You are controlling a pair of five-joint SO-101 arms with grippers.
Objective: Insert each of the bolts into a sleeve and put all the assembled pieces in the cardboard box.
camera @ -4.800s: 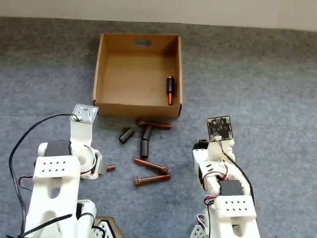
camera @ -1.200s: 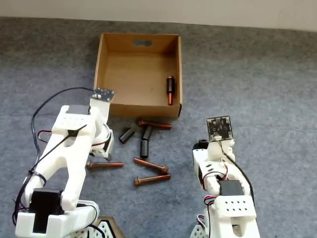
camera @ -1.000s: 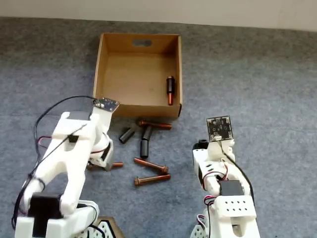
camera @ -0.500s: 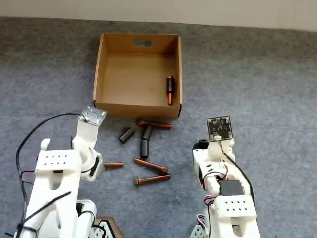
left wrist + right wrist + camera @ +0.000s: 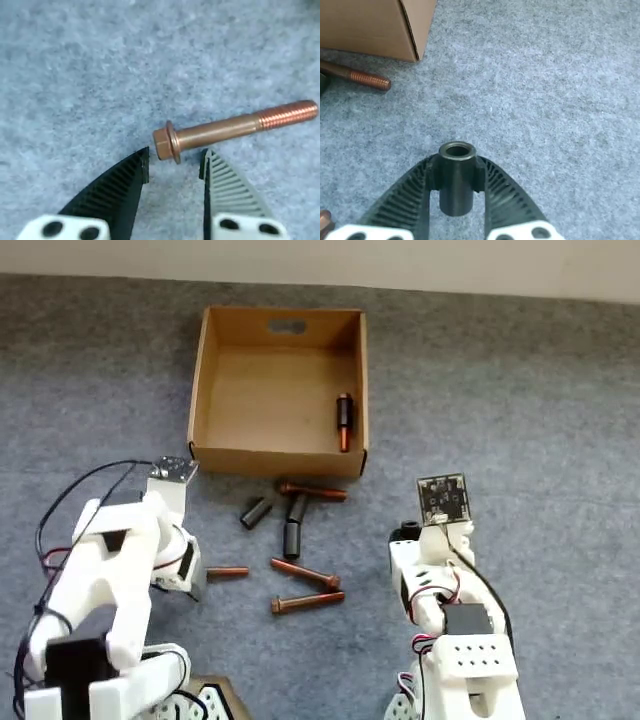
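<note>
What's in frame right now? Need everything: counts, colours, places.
cardboard box: 1, brown, open top, far side of the carpet.
assembled piece: 1, copper bolt in a black sleeve, inside the box by its right wall.
loose bolts: 4, copper, on the carpet in front of the box, one of them at the left gripper.
loose sleeves: 3, black, on the carpet among the bolts.
held sleeve: 1, black, in the right gripper.
carpet: 1, grey, under everything.
left gripper: 1, dark fingers, open, either side of a bolt's head.
right gripper: 1, dark fingers, shut on the held sleeve.
</note>
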